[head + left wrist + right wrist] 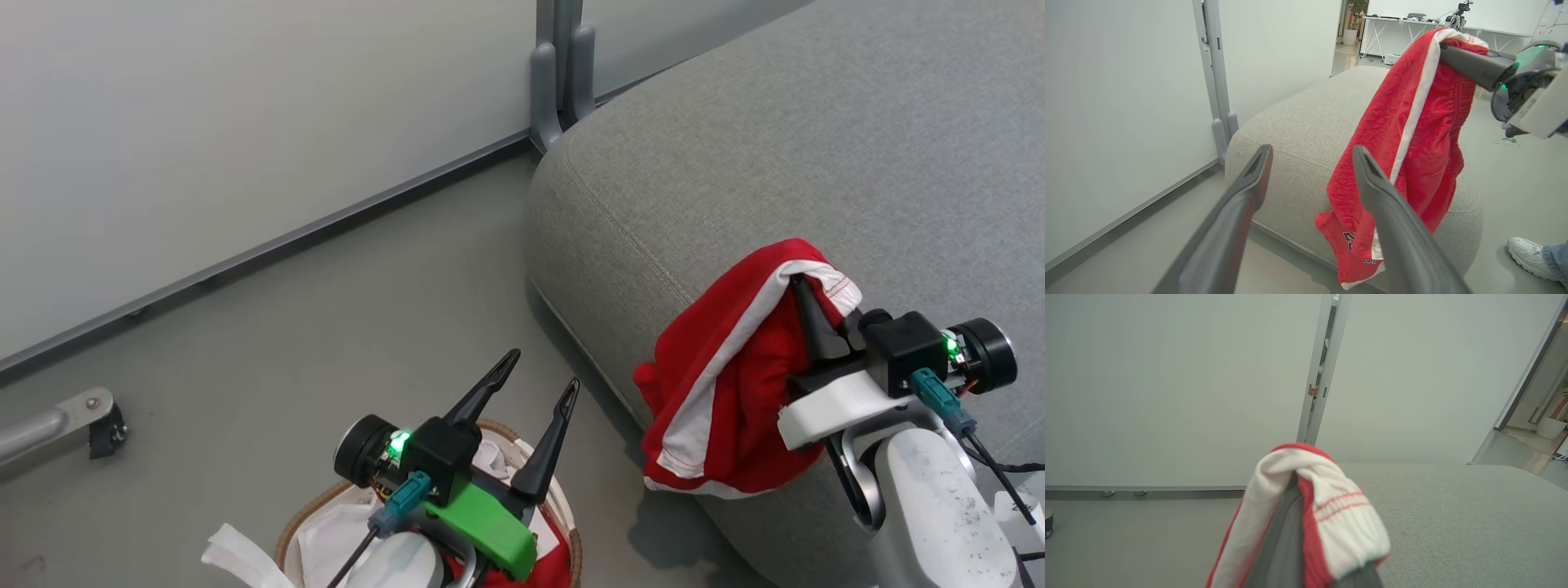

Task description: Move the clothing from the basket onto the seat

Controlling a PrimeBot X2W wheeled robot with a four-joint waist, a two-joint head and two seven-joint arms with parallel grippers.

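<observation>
Closest to the head camera, the left end effector [544, 367] is seen with its two dark fingers spread wide and nothing between them, poised above the basket [304, 510]. Most of the basket is hidden by that arm and cut off by the bottom edge, so that little more than an arc of brown woven rim is shown. Inside it a white liner [335, 535] and a patch of red cloth [557, 563] can be made out; how much clothing lies there cannot be told. The right end effector [804, 306] is clamped tight on the white-banded top of a hanging red garment [735, 384], its fingertips buried in the fabric. This garment is held up against the rounded front corner of the seat [816, 163], draped down its side; whether cloth and upholstery touch cannot be judged. In the left wrist view a dark print near the lower hem is partly covered by a fold of the garment and cannot be read, and a person's white shoe [1529, 253] is cropped at the lower right. Counted: two end effectors, one basket, one seat, one held garment, one red patch in the basket, one shoe.
</observation>
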